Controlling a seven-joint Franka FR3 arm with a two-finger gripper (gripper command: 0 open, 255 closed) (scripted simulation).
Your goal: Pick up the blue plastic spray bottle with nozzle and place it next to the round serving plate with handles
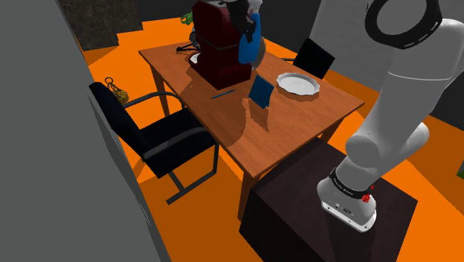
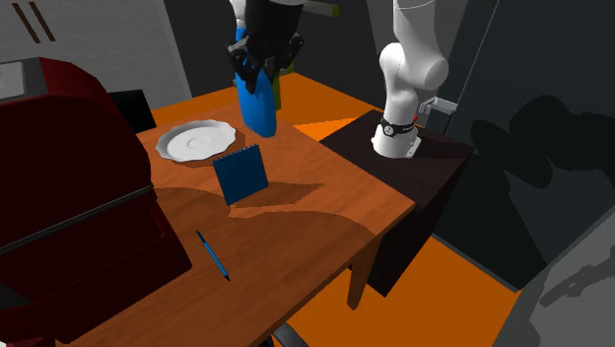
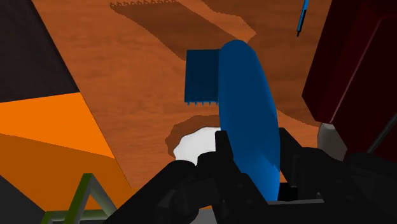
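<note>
My black gripper [image 1: 245,26] [image 2: 261,59] [image 3: 254,159] is shut on the blue spray bottle [image 1: 249,46] [image 2: 258,99] [image 3: 248,114], clasping it near its top. The bottle hangs upright in the air over the wooden table [image 1: 282,130]. The white round plate [image 1: 297,83] [image 2: 195,140] [image 3: 194,143] lies on the table just beneath and beside the bottle. In the wrist view the bottle's body covers part of the plate, and the fingers [image 3: 222,143] press against its sides.
A blue notebook [image 1: 261,91] [image 2: 241,174] [image 3: 202,76] stands on edge close to the plate. A blue pen [image 2: 212,254] lies further along the table. A large dark red appliance [image 1: 219,41] [image 2: 69,187] takes up one end. A black chair [image 1: 156,138] stands beside the table.
</note>
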